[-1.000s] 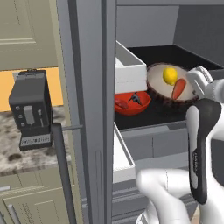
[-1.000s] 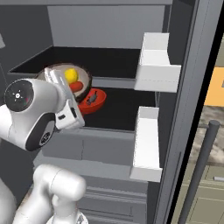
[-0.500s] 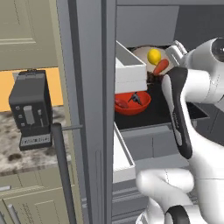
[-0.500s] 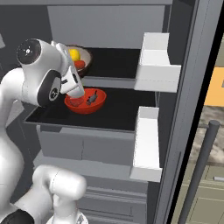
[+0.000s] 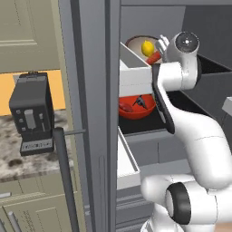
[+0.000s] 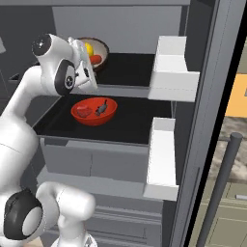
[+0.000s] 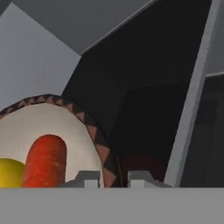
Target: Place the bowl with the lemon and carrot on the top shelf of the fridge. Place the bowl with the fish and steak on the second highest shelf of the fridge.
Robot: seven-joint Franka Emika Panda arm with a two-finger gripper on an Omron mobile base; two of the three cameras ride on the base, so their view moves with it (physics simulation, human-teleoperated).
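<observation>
The brown bowl (image 6: 98,48) holds the lemon (image 6: 89,48) and the carrot (image 6: 96,59) and sits at the level of the top shelf (image 6: 130,67) of the fridge (image 5: 90,113), at its back left. My gripper (image 7: 113,177) is shut on the bowl's patterned rim (image 7: 105,153), with the carrot (image 7: 43,162) and lemon (image 7: 8,173) just inside. I cannot tell if the bowl rests on the shelf. The red bowl (image 6: 94,110), with the fish (image 6: 101,107) and steak (image 6: 83,111), stands one shelf lower (image 6: 130,123). The left base view shows both bowls (image 5: 144,45) (image 5: 136,108).
White door bins (image 6: 171,67) (image 6: 161,154) hang on the open door at the right. The long bar handle (image 6: 217,188) is beyond them. My white arm (image 5: 181,118) stands in front of the shelves. A black coffee machine (image 5: 31,113) sits on the counter to the left.
The arm has lifted the brown bowl from the lower shelf's height up and back to the top shelf. The red bowl has stayed in place.
</observation>
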